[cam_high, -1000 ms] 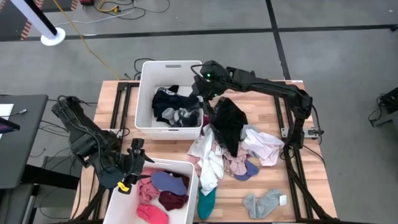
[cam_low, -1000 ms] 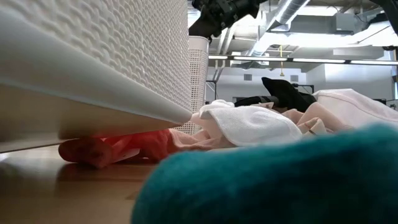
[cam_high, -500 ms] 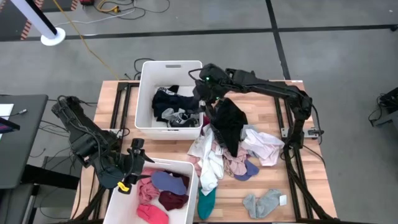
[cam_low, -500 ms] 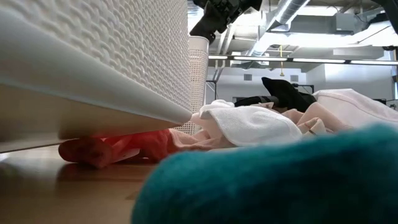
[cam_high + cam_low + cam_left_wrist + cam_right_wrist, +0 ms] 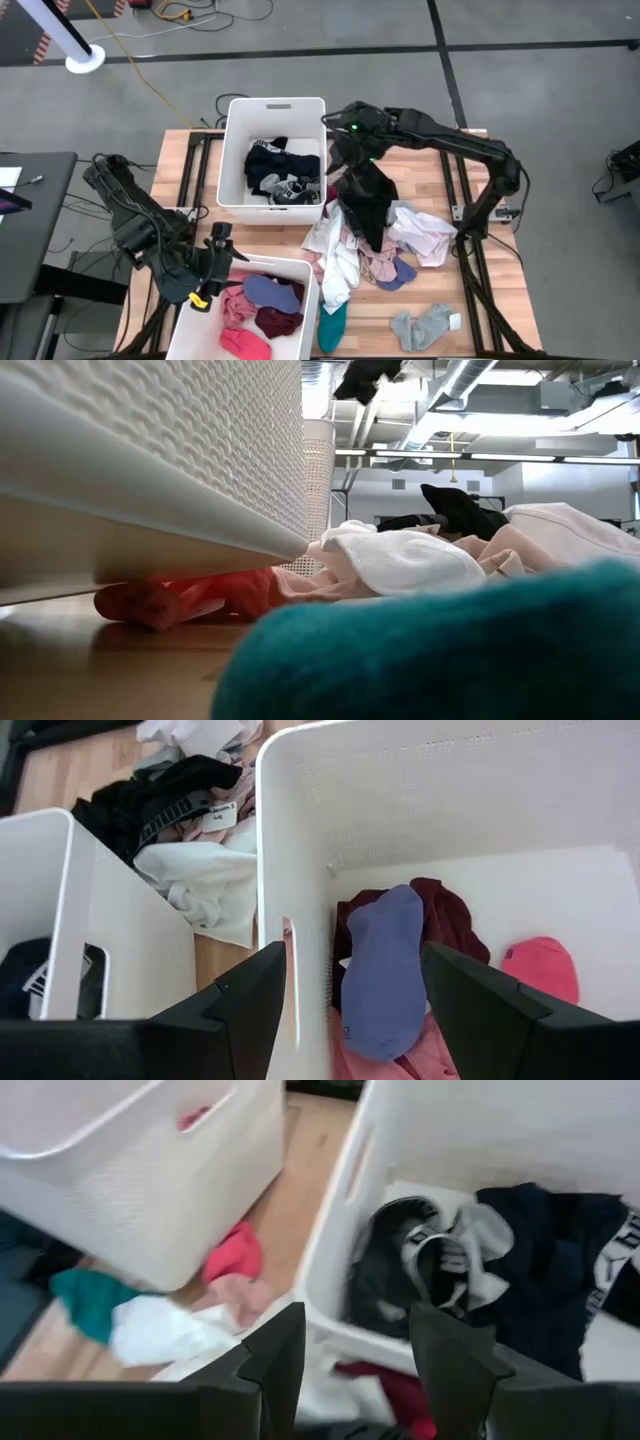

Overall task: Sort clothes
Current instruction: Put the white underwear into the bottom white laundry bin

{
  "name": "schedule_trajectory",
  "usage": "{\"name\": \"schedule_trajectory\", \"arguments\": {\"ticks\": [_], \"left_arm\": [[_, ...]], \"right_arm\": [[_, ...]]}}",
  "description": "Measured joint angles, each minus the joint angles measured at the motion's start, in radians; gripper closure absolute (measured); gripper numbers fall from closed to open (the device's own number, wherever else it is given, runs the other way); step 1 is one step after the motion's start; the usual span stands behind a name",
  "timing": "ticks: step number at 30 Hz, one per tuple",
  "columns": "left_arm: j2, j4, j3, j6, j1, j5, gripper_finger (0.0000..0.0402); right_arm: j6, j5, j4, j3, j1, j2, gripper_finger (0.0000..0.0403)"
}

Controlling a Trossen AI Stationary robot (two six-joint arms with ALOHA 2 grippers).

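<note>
My right claw [image 5: 345,152] hangs above the tabletop [image 5: 430,165], just beside the far bin [image 5: 273,108] on the side facing the pile of clothes [image 5: 375,225]. Its fingers [image 5: 277,1348] stand spread with nothing between them; past them I see dark and grey garments [image 5: 470,1265] lying in that bin. The pile sits in the middle of the tabletop, a black garment [image 5: 368,198] on top, white and pink pieces under it, a teal sock [image 5: 332,324] and a grey pair [image 5: 422,324] toward the near edge. My left claw [image 5: 207,268] waits at the near bin [image 5: 312,285] by the near left corner, fingers [image 5: 245,1005] apart and empty, straddling its wall; inside lie a blue sock [image 5: 384,970], a maroon piece [image 5: 445,920] and pink ones [image 5: 538,967].
</note>
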Motion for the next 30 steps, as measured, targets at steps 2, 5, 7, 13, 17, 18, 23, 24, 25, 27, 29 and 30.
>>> {"name": "schedule_trajectory", "arguments": {"ticks": [2, 5, 7, 13, 17, 18, 23, 24, 25, 27, 29, 30], "left_arm": [[0.0, 0.019, 0.0, 0.02, 0.0, -0.003, 0.0173], [0.0, 0.064, 0.0, 0.062, 0.0, -0.006, 0.0173], [0.0, 0.1, 0.0, 0.091, 0.0, -0.006, 0.0173], [0.0, 0.196, 0.0, 0.19, 0.0, -0.008, 0.0173], [0.0, 0.247, 0.0, 0.246, 0.0, -0.008, 0.0173], [0.0, 0.259, 0.0, 0.257, 0.0, -0.008, 0.0173], [0.0, 0.311, 0.0, 0.305, 0.0, -0.008, 0.0173], [0.0, 0.326, -0.004, 0.314, 0.0, -0.008, 0.0173], [0.0, 0.338, -0.007, 0.324, 0.0, -0.008, 0.0173], [0.0, 0.371, -0.024, 0.348, 0.0, -0.008, 0.0173], [0.0, 0.416, -0.053, 0.379, 0.0, -0.008, 0.0173], [0.0, 0.437, -0.068, 0.395, 0.0, -0.008, 0.0173]], "right_arm": [[0.02, 0.0, -0.04, 0.0, 0.013, -0.023, 0.0212], [0.047, 0.0, -0.094, 0.0, 0.035, -0.057, 0.0214], [0.069, 0.009, -0.135, 0.0, 0.053, -0.078, 0.0216], [0.143, 0.047, -0.255, 0.0, 0.116, -0.107, 0.022], [0.193, 0.059, -0.323, 0.0, 0.166, -0.113, 0.0221], [0.205, 0.069, -0.336, 0.0, 0.18, -0.113, 0.0221], [0.266, 0.109, -0.39, 0.0, 0.244, -0.113, 0.0221], [0.28, 0.115, -0.399, 0.0, 0.257, -0.113, 0.0221], [0.292, 0.125, -0.41, 0.0, 0.271, -0.113, 0.0221], [0.316, 0.151, -0.427, 0.0, 0.297, -0.114, 0.0221], [0.338, 0.175, -0.438, -0.004, 0.323, -0.114, 0.0221], [0.35, 0.179, -0.437, -0.012, 0.334, -0.114, 0.0221]]}}
